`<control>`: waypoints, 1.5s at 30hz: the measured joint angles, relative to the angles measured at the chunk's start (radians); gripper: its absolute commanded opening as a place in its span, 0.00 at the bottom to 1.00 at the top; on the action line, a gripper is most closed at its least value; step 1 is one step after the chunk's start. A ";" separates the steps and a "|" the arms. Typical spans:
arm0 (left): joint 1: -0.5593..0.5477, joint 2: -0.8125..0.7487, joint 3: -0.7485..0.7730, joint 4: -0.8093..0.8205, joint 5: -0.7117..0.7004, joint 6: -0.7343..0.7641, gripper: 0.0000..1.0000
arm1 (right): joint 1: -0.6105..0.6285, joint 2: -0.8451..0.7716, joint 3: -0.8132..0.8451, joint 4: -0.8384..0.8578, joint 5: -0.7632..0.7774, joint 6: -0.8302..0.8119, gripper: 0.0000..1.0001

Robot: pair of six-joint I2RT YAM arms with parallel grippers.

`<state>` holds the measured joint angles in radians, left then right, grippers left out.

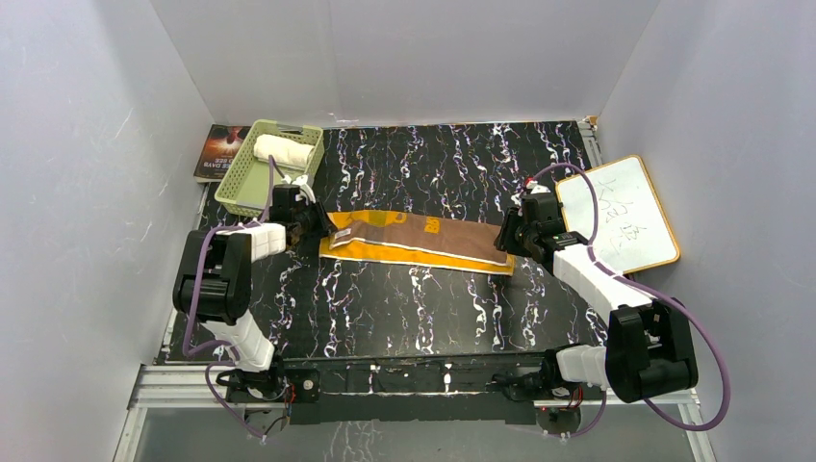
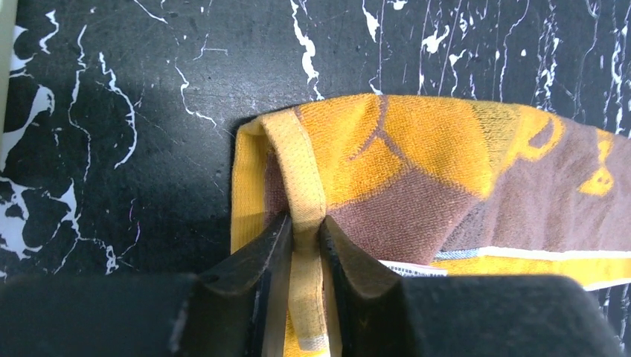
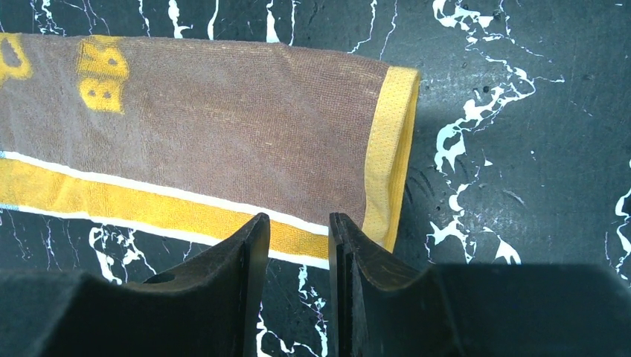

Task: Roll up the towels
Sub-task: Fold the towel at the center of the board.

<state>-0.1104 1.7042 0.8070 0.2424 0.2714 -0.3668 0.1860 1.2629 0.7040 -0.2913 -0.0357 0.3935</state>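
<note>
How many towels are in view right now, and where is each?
2. A cream-white towel, rolled up, lies in the green basket at the far left. A brown and yellow towel lies stretched out flat in the middle of the table. The basket's near side is partly hidden.

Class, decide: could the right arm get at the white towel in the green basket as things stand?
Probably not: the white towel lies in the basket far left, with the left arm between.
</note>
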 measured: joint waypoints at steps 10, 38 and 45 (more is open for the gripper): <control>0.000 0.013 0.037 -0.045 -0.021 0.023 0.00 | -0.002 0.000 -0.002 0.001 0.037 0.001 0.36; 0.006 -0.019 0.097 -0.154 -0.126 0.104 0.00 | -0.045 0.177 -0.040 0.126 0.059 0.032 0.00; 0.017 -0.019 0.102 -0.155 -0.126 0.107 0.00 | -0.062 0.178 -0.040 0.130 0.058 0.032 0.00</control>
<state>-0.0933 1.6848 0.9089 0.0875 0.1455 -0.2596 0.1242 1.4406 0.6643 -0.1612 0.0219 0.4255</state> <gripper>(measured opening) 0.019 0.010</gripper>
